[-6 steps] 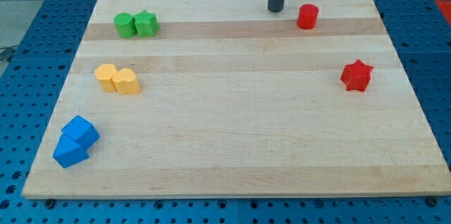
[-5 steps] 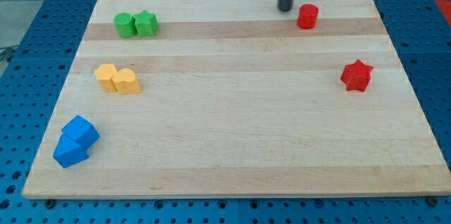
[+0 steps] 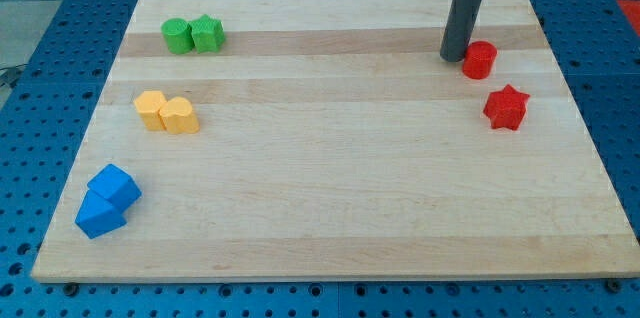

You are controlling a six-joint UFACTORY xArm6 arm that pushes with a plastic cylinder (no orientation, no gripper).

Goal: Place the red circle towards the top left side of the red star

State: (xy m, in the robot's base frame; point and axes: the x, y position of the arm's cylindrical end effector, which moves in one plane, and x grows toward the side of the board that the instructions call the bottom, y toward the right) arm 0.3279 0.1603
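Red circle sits near the wooden board's right edge, in the view's upper right, just above and slightly left of the red star, the two close but apart. My tip rests on the board right at the circle's left side, touching or nearly so; the rod has no jaws and holds nothing. Far across the board, at the view's left, a green circle and green star stand side by side, two yellow blocks touch below them, and two blue blocks huddle near the bottom left corner.
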